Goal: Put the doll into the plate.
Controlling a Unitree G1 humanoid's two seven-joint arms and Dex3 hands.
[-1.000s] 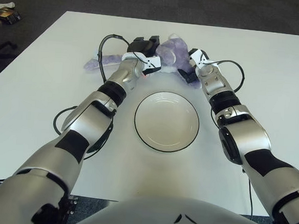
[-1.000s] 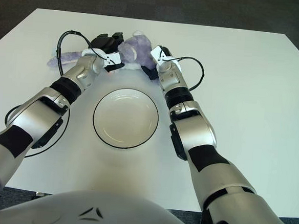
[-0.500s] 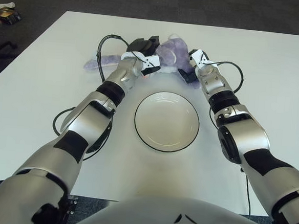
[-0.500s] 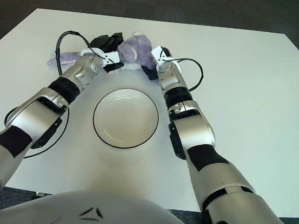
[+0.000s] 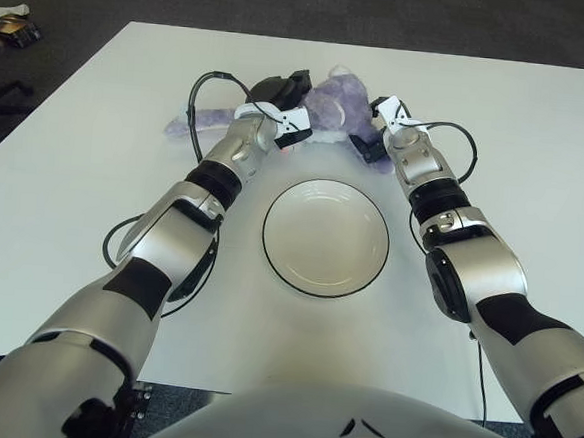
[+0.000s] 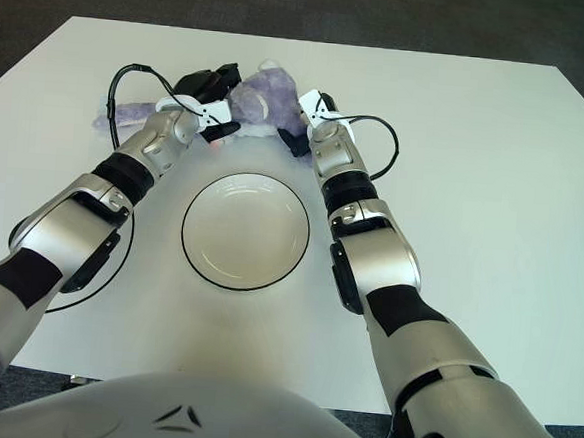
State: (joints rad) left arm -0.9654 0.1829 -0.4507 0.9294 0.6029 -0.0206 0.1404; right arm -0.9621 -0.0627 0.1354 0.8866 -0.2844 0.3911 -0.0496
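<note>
Pale purple doll [image 5: 330,103], a lighter, whitish patch at its middle. The plate [image 5: 326,237] is cream-white, ringed by a thin black rim. White bench [image 5: 534,196] against dark grey floor [image 5: 386,15]. Silver arms banded black; each hand black and white, left hand [image 5: 285,103], right hand [image 5: 376,133].

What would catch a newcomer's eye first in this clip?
Both silver arms reach across the white table to a purple doll at its far side, the left hand and right hand flanking it. Nearer the robot, a white plate holds nothing.
</note>
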